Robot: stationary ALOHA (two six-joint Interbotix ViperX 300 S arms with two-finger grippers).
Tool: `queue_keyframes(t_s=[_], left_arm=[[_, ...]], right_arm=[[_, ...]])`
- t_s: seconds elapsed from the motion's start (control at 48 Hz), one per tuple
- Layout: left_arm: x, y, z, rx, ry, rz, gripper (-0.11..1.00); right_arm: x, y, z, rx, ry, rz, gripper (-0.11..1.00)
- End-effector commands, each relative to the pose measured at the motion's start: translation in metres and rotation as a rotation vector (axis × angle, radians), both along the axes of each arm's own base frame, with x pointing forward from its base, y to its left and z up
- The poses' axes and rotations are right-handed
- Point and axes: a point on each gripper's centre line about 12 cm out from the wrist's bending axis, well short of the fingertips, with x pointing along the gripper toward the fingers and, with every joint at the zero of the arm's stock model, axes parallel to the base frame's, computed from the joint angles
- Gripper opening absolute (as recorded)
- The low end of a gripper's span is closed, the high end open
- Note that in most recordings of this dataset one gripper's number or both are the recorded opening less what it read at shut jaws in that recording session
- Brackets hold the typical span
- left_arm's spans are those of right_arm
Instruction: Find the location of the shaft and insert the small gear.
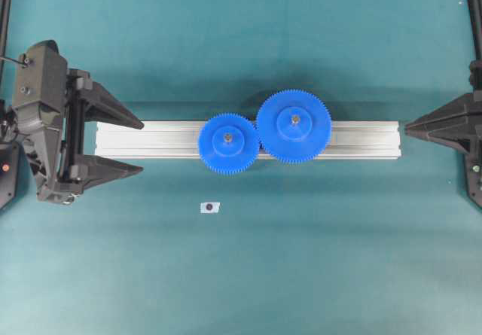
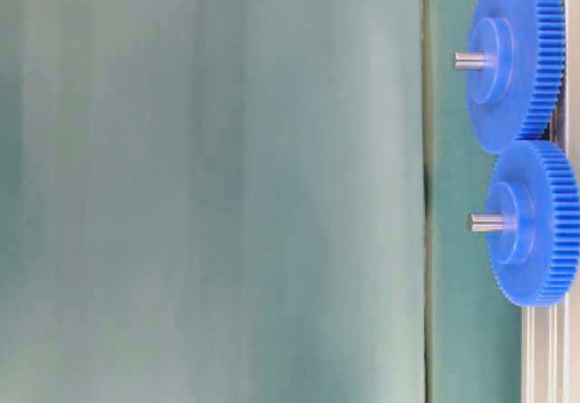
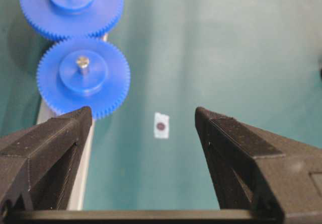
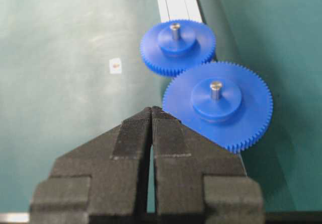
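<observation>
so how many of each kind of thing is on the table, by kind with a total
Blue gears: 2, the small gear and the larger gear
Grey metal pins: 2, the shaft through the small gear and the pin through the larger gear
Aluminium rail: 1
White tag with a dark dot: 1
Total: 6

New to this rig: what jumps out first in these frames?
Two bright blue gears sit meshed on a silver rail mid-table: the small gear on the left, the larger gear on the right, each with a grey pin through its hub. The left gripper gapes open at the rail's left end; the right gripper is shut at its right end.
</observation>
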Motion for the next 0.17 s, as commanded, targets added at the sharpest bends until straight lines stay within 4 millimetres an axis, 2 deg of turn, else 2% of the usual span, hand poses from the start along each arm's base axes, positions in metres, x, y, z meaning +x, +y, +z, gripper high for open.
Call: queue_keyframes(t_s=[0.0,0.146], left_arm=[[0.0008,0.0004,0.0061,0.002,-0.019,0.001,0.84],[0.0010,0.0004,0.0051,0.002,-0.015,0.001,0.84]], right_arm=[[0.0015,-0.0004,0.0034,0.004,-0.009,-0.004,0.02],[0.0015,-0.0004,0.0033,0.007,-0.008,-0.005,0.02]])
